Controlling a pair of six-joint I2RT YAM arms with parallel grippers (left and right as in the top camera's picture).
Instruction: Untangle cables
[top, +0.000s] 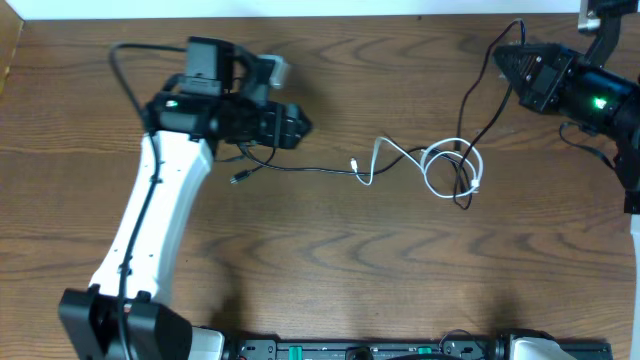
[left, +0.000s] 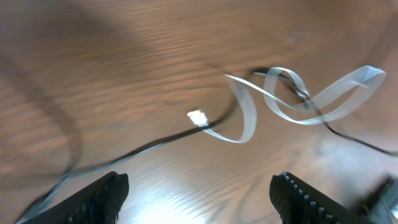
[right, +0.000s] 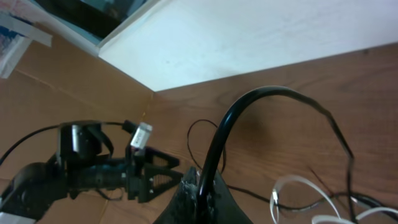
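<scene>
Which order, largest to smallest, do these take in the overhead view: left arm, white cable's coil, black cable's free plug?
1. left arm
2. white cable's coil
3. black cable's free plug

No writing or label is legible anywhere.

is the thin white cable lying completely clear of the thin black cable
No, the overhead view shows loops of the thin white cable crossing the thin black cable in several places.
</scene>
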